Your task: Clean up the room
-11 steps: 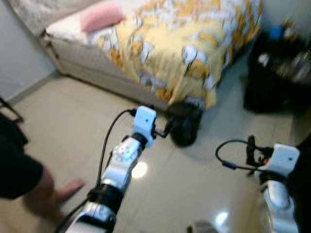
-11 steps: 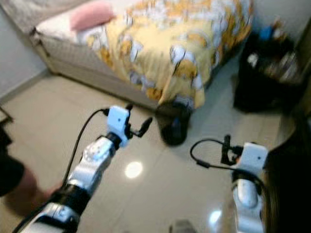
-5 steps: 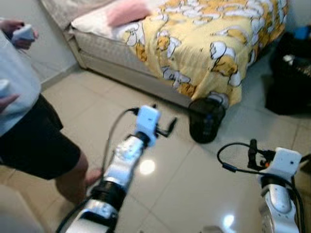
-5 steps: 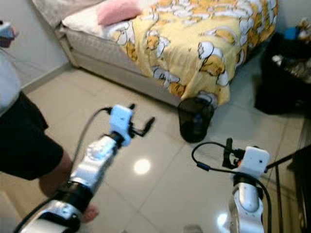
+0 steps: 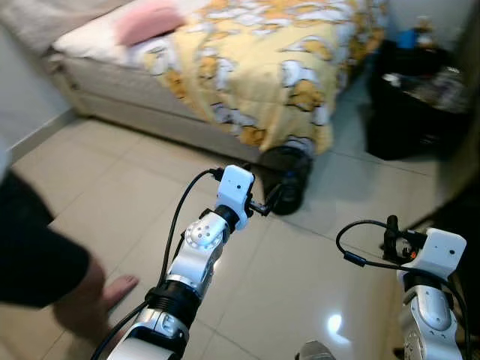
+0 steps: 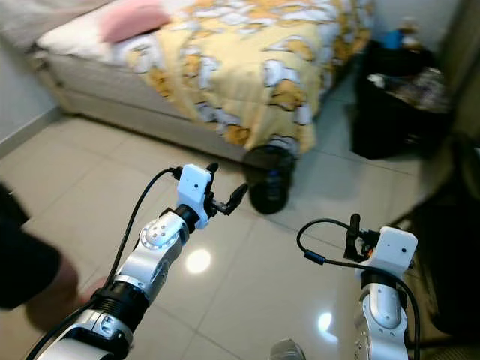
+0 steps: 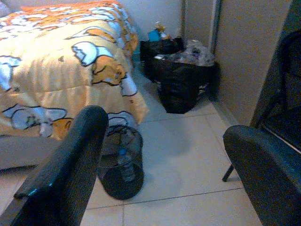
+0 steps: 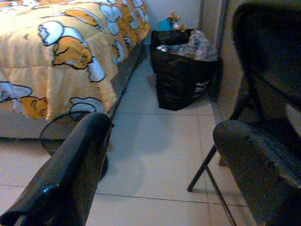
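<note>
Both grippers are empty with fingers spread apart: the left gripper (image 7: 155,155) is raised ahead toward a black mesh wastebasket (image 5: 283,189), the right gripper (image 8: 155,165) sits lower, near a dark folding chair (image 8: 263,80); the basket stands on the tiled floor (image 5: 127,187) against the corner of the bed (image 5: 247,67), a plastic bottle (image 7: 126,167) inside it; a person's bare leg (image 5: 86,296) is close on the left; walking forward could clip the leg or tip the light basket.
</note>
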You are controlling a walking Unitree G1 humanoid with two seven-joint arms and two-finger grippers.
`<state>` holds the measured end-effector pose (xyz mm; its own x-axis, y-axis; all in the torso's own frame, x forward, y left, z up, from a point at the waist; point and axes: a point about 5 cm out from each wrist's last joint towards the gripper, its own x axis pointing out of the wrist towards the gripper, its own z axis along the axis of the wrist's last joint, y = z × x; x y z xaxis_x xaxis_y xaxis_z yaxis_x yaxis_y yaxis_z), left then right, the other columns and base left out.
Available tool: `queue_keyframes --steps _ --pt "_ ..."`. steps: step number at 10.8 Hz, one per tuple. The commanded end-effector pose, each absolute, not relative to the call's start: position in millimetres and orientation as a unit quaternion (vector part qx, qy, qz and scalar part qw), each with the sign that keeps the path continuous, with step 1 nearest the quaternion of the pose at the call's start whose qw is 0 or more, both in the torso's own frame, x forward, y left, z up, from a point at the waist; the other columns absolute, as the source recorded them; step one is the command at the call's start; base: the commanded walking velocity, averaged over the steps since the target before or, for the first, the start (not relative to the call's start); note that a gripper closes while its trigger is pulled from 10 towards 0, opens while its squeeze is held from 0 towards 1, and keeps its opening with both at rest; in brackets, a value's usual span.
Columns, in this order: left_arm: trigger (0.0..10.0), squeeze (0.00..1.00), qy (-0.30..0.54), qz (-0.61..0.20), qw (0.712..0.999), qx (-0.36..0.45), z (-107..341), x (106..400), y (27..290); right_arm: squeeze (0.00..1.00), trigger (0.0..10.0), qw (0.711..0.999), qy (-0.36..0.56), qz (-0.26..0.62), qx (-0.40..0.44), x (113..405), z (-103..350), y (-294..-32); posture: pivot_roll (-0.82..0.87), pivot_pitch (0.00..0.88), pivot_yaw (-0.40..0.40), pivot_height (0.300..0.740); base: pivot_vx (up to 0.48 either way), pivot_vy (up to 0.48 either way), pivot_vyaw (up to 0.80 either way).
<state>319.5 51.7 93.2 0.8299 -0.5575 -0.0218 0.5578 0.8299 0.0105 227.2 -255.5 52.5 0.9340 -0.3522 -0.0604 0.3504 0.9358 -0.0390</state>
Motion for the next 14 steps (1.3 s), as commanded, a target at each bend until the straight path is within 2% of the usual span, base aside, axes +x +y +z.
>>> queue_keyframes --steps 1,10,13,14 --pt "10.0 0.0 0.011 -0.287 0.958 0.011 92.1 320.4 56.0 0.0 10.0 0.984 0.03 -0.175 -0.009 230.6 54.6 -254.0 -0.31 0.0 0.162 0.73 0.0 0.0 -0.8" --pt "10.0 0.0 0.021 -0.305 0.952 -0.005 92.2 325.9 55.5 0.0 10.0 0.981 0.018 -0.192 0.028 224.9 54.0 -255.2 -0.34 0.0 0.2 0.73 0.0 0.0 -0.8" --pt "10.0 0.0 0.032 -0.299 0.954 -0.018 90.1 328.2 57.1 0.0 10.0 0.98 0.019 -0.197 0.027 222.1 53.3 -257.9 -0.34 0.0 0.197 0.73 0.0 0.48 -0.8" --pt "10.0 0.0 0.029 -0.289 0.957 -0.011 90.5 329.5 58.9 0.0 10.0 0.98 0.02 -0.197 0.026 222.3 52.8 -258.6 -0.34 0.0 0.195 0.73 0.0 0.0 -0.8"
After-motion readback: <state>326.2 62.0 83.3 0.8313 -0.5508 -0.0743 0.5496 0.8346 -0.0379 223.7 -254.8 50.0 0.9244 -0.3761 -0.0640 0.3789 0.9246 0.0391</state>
